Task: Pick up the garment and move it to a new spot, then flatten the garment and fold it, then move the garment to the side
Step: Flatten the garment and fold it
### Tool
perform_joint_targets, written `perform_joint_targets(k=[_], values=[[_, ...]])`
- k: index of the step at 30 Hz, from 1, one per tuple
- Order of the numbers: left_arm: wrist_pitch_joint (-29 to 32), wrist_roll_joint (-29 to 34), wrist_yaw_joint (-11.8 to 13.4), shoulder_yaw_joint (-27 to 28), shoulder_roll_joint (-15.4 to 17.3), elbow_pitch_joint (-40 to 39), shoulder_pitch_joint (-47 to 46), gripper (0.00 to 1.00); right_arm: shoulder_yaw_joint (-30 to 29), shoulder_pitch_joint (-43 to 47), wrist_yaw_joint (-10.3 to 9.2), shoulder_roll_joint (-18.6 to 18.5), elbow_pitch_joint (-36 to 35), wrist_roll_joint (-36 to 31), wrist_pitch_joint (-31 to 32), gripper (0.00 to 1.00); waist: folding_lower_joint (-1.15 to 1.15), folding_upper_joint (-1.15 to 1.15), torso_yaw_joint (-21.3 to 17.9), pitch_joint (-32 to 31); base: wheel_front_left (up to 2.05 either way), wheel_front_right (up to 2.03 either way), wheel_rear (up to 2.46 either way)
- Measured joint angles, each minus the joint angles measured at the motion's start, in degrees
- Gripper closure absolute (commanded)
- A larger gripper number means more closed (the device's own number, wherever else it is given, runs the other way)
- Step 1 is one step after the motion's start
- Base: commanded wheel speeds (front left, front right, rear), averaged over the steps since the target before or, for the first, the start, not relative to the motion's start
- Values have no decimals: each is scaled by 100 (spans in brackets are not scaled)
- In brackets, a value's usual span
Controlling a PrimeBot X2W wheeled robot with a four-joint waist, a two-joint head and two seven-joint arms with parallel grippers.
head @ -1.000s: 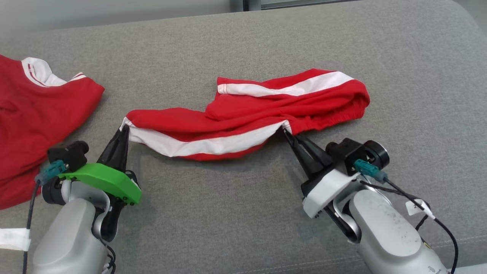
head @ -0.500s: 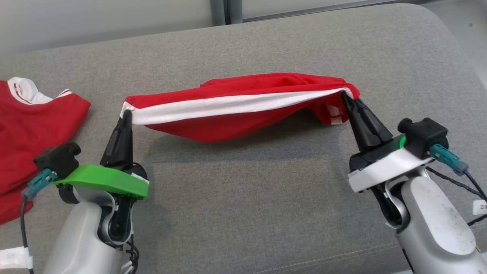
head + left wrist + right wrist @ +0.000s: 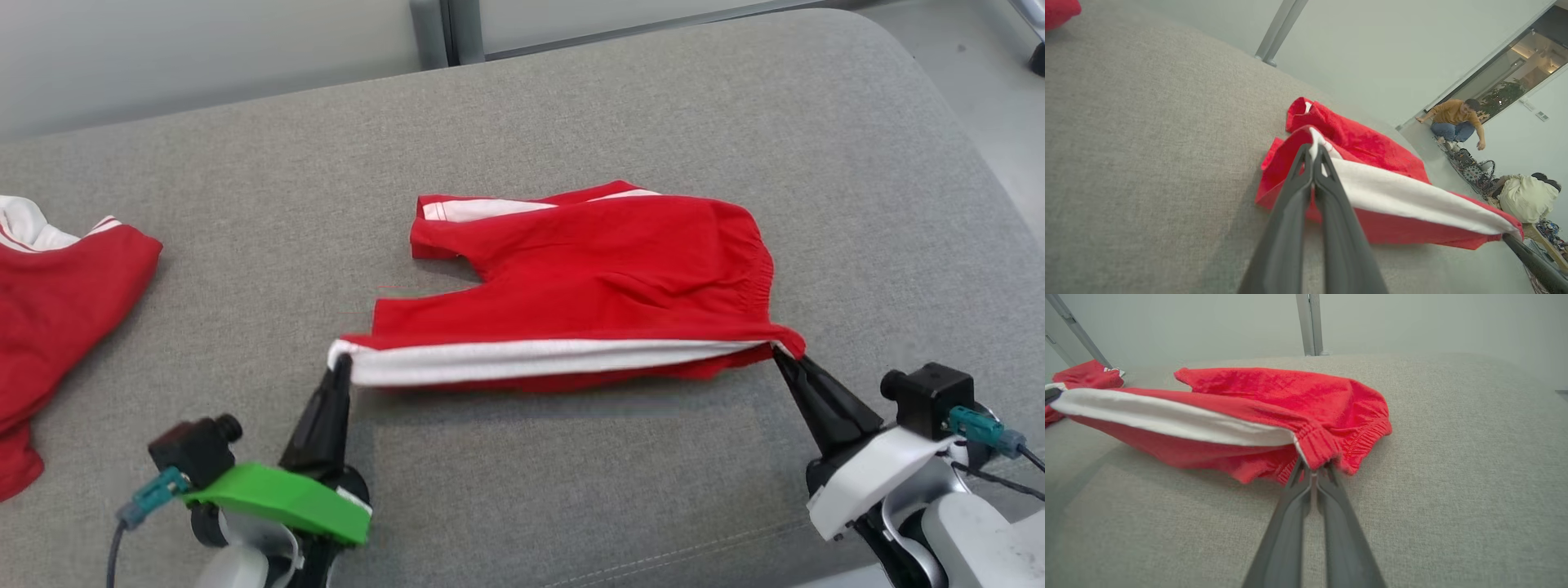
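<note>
Left hand point(image 3: 340, 365) and right hand point(image 3: 778, 352), pinching the garment point(image 3: 604, 269), have laid it flatter.

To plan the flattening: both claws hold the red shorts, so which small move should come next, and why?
Probably lower the left claw and right claw to the grey cushion: they pinch the striped edge of the red shorts taut and raised, while the far part lies spread.

head camera looks down on the cushion point(image 3: 571, 106); wrist cameras sit low, close, both facing the red shorts point(image 3: 604, 269).
</note>
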Motion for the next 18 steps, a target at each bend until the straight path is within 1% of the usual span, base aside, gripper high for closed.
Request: perform_joint_targets(k=[3,5,8,10,11,13,15,18], values=[[162,-8,0,-203,10,-42,282,100,29,155,-1,-46,-13,286,59,100,0,0,17,63,0,0,0],[233,-10,0,-269,7,-83,313,100,125,118,-1,-48,-22,394,132,100,0,0,55,101,0,0,0],[436,-8,0,-319,21,-99,125,100,454,-332,-1,-118,-5,494,364,100,0,0,124,160,0,0,0],[631,0,0,-328,64,-59,-294,100,641,-1056,-1,-215,98,479,621,100,0,0,160,211,0,0,0],[631,0,0,-328,64,-59,-294,100,641,-1056,-1,-215,98,479,621,100,0,0,160,211,0,0,0],[827,0,76,-249,83,44,-955,100,646,-1970,-1,-323,242,417,879,100,0,0,196,252,0,0,0],[927,14,259,-55,73,90,-1772,100,465,-2902,-1,-359,314,388,1036,100,0,0,250,281,0,0,0],[791,47,523,519,13,-7,-3165,100,-112,-4325,1,-303,352,283,1050,100,0,0,366,312,0,0,0]])
